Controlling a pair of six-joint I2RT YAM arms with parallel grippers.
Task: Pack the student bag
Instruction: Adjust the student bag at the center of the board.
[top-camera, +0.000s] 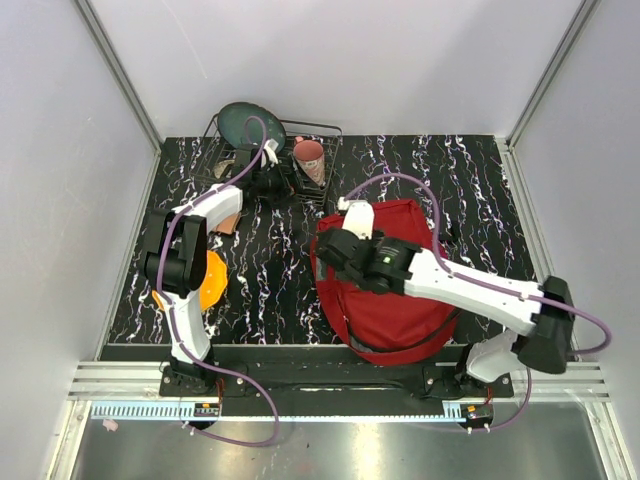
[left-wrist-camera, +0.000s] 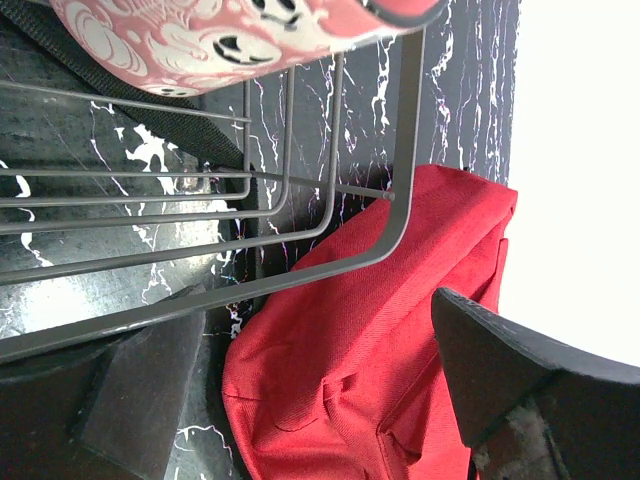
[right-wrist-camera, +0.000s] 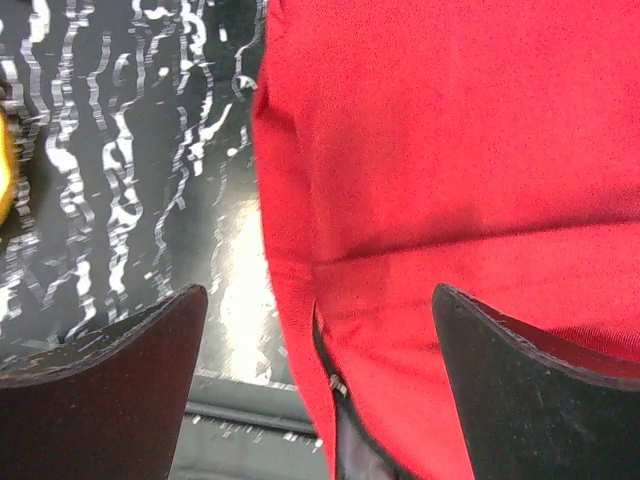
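While your right arm stretches leftward over the student bag (top-camera: 392, 322), its right fingers (right-wrist-camera: 525, 390) stand spread wide, released, with nothing between them. From the right wrist camera you look down past both dark tips onto red fabric. A black zip (right-wrist-camera: 334, 384) runs down near the bag's left edge, between the two tips. Whether the tips touch the fabric, you cannot tell. The bag lies on the black, white-veined desk (top-camera: 270, 290), right of centre, its lower end reaching the near edge close to the right arm's base. At the left margin of that wrist view a sliver of an orange object (right-wrist-camera: 5, 170) shows on the desk, apart from the bag.

Your left arm reaches to the far left of the desk, where a wire rack (top-camera: 326, 132) stands. The left fingers (left-wrist-camera: 540, 390) are released too, wide apart and grasping nothing, close to the rack's grey wires. In the rack you have a dark green plate (top-camera: 240, 125) leaning at the left end and a pink patterned cup (top-camera: 310, 158) at the right end. Through the left wrist camera the red bag shows beyond the rack's corner.
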